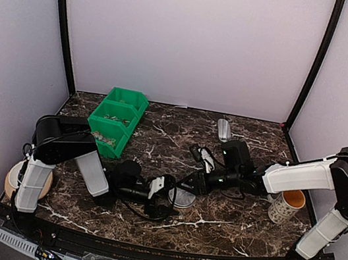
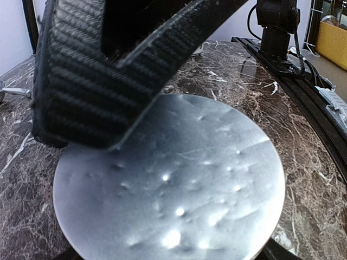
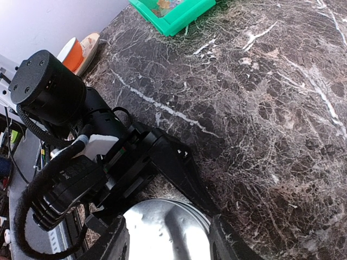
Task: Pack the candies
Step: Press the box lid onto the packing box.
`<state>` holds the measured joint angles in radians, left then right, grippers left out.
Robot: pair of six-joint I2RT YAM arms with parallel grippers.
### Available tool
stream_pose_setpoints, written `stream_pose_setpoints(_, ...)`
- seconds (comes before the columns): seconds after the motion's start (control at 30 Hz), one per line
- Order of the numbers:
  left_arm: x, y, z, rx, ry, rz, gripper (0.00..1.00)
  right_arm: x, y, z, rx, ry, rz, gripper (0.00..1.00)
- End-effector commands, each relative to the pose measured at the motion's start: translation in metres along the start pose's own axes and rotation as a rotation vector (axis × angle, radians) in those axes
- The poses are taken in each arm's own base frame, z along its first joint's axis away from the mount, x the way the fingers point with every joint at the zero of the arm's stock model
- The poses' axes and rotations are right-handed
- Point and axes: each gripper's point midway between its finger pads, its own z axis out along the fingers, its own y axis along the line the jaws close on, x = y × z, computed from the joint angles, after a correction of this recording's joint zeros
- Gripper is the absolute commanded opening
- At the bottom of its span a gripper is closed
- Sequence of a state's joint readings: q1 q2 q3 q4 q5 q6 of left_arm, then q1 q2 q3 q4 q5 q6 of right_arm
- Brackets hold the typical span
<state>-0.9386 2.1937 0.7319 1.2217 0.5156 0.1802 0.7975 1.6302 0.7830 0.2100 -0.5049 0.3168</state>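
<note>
The candies point(image 1: 102, 136) are tiny mixed-colour sweets lying in the green bin point(image 1: 139, 107) at the back left; a few candies point(image 3: 164, 5) show at the top of the right wrist view. A small clear round tub point(image 1: 184, 202) with a lid stands mid-table. My left gripper point(image 1: 174, 201) reaches in from the left, shut on the tub. The lid point(image 2: 179, 179) fills the left wrist view below a finger of the left gripper point(image 2: 171, 255). My right gripper point(image 1: 191, 187) comes in from the right. In its own view the right gripper point(image 3: 169, 238) has a finger on either side of the lid point(image 3: 168, 230), jaws apart.
A patterned mug point(image 1: 287, 206) stands beside the right arm. A silver cylinder point(image 1: 223, 129) lies at the back. The right gripper's small black-and-white camera shows behind the tub. An orange-and-cream bowl point(image 1: 13, 181) sits by the left arm's base. Purple walls close in the table.
</note>
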Motion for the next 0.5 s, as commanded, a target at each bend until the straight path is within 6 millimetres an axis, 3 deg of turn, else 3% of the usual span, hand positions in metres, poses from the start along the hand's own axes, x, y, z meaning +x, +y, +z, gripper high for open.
stream_pose_setpoints(0.0, 0.089, -0.022, -0.009, 0.038, 0.276, -0.108, 0.75, 0.002, -0.001, -0.001, -0.008, -0.006, -0.004, 0.5)
stream_pose_setpoints(0.47, 0.091, -0.02, -0.009, 0.027, 0.282, -0.113, 0.73, 0.014, -0.004, -0.006, 0.011, 0.021, 0.009, 0.44)
